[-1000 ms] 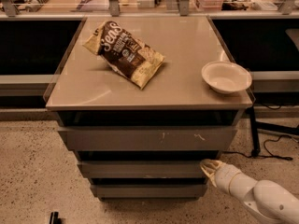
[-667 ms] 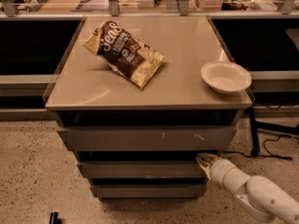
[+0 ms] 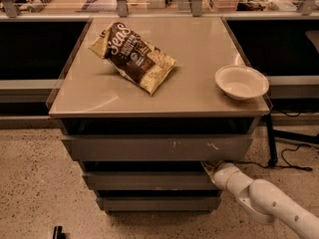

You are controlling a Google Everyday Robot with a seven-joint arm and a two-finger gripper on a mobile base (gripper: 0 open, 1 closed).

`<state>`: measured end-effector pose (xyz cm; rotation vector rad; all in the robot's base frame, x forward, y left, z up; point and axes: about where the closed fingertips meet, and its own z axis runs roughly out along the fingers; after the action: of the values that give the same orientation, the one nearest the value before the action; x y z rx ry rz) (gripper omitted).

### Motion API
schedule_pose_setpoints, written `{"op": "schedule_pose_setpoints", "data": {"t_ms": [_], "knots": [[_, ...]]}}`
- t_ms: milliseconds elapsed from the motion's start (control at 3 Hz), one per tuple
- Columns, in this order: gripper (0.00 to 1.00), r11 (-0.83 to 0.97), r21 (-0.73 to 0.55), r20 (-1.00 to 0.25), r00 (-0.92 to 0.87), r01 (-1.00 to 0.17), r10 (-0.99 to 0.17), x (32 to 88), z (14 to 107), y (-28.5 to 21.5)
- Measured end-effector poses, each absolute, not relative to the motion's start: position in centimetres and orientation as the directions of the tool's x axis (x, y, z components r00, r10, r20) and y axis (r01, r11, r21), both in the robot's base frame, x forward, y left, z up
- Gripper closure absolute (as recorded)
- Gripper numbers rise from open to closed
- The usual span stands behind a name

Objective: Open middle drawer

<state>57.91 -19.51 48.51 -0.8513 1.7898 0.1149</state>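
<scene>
The middle drawer (image 3: 149, 180) is a wide, shallow grey front, second of three in the cabinet, below the taller top drawer (image 3: 154, 147) with white scratch marks and above the narrow bottom drawer (image 3: 157, 203). My gripper (image 3: 209, 167) is at the right end of the middle drawer's top edge, its tip in the dark gap under the top drawer. The white arm (image 3: 269, 203) reaches in from the lower right.
On the cabinet top (image 3: 164, 93) lie a brown snack bag (image 3: 133, 56) and a white bowl (image 3: 241, 81). Dark shelving stands on both sides. Cables (image 3: 294, 156) lie on the speckled floor at the right. A small black object (image 3: 58, 231) sits at the bottom left.
My gripper has moved left and inward along the right side of the cabinet, from beside the middle drawer into the gap above its right end.
</scene>
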Motion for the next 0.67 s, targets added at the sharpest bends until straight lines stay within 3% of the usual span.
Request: {"op": "schedule_pose_setpoints", "data": {"t_ms": [667], "knots": [[1.0, 0.732, -0.255, -0.851, -0.213, -0.632, -0.481, 58.9, 44.6, -17.4]]}}
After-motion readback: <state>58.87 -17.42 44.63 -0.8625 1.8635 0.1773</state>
